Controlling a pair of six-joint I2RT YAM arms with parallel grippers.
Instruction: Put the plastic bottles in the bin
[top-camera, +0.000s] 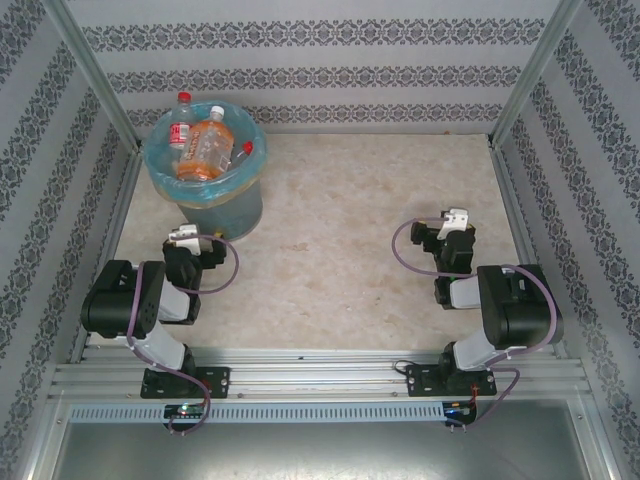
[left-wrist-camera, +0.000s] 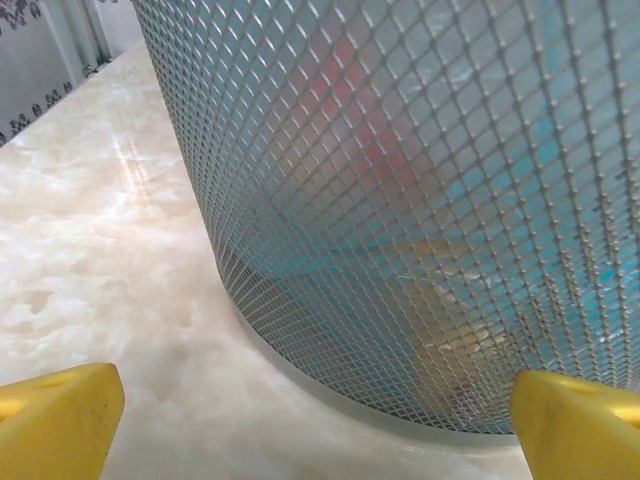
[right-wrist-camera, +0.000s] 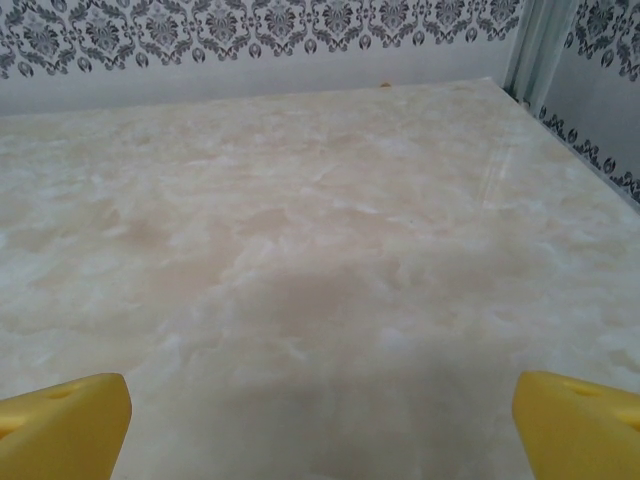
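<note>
Inside the bin (top-camera: 215, 210), the plastic bottles (top-camera: 205, 150) are seen piled, an orange-labelled one lying slantwise and a red-capped one standing at the left rim. Just in front of the bin, the left gripper (left-wrist-camera: 320, 422) is held low, jaws spread wide and empty, facing its wall. Well right of the bin, the right gripper (right-wrist-camera: 320, 425) is likewise spread, over the marbled table (right-wrist-camera: 300, 200). Every bottle seen lies within the bin. The task is judged finished, with the left arm the nearer.
</note>
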